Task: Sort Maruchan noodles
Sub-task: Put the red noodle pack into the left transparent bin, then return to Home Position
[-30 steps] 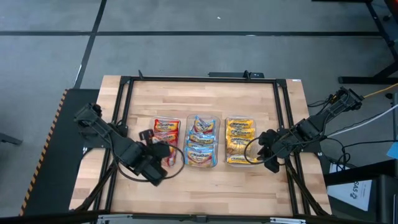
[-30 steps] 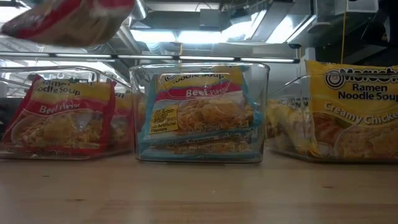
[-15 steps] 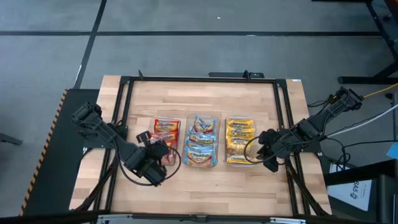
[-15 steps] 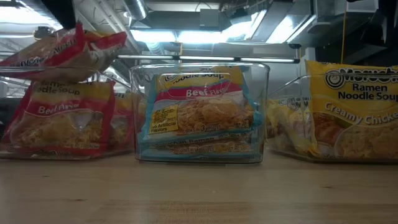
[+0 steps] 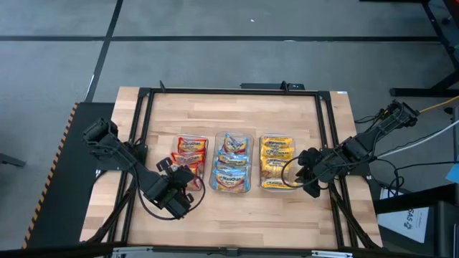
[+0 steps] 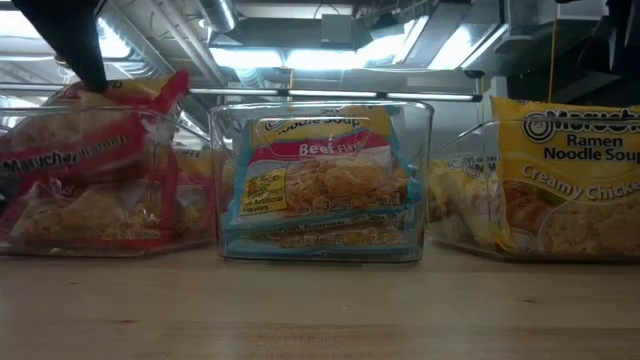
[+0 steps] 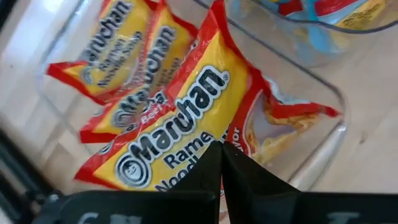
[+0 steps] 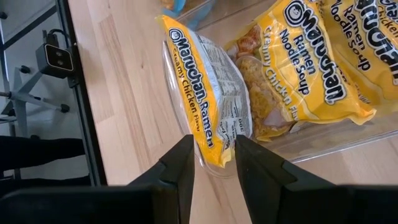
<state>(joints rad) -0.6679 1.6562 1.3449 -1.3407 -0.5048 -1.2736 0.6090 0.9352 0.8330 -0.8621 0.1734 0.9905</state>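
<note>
Three clear tubs stand in a row mid-table. The left tub holds red Maruchan packets, the middle tub blue-trimmed ones, and the right tub yellow ones. My left gripper, at the left tub's near end, is shut on a red packet that lies tilted in the tub on other red packets. My right gripper, at the right tub's near right corner, is part open above a yellow packet standing on edge inside the tub. My left gripper pinches the red packet's edge between its two shut fingers, coming from above. The packet sits tilted inside the tub, resting on the red packets under it. My right gripper has nothing between its two fingers, which hang above the yellow packet's near end. The packet stands on edge against the tub's wall, among other yellow packets.
A black frame runs round the wooden table. Bare wood lies in front of the tubs and more behind them. Cables trail by the right arm.
My left gripper has gone down toward the left tub, staying shut. The red packet, first held above the tub's rim, has sunk into the tub and now lies tilted on the packets there. The right arm has kept still.
</note>
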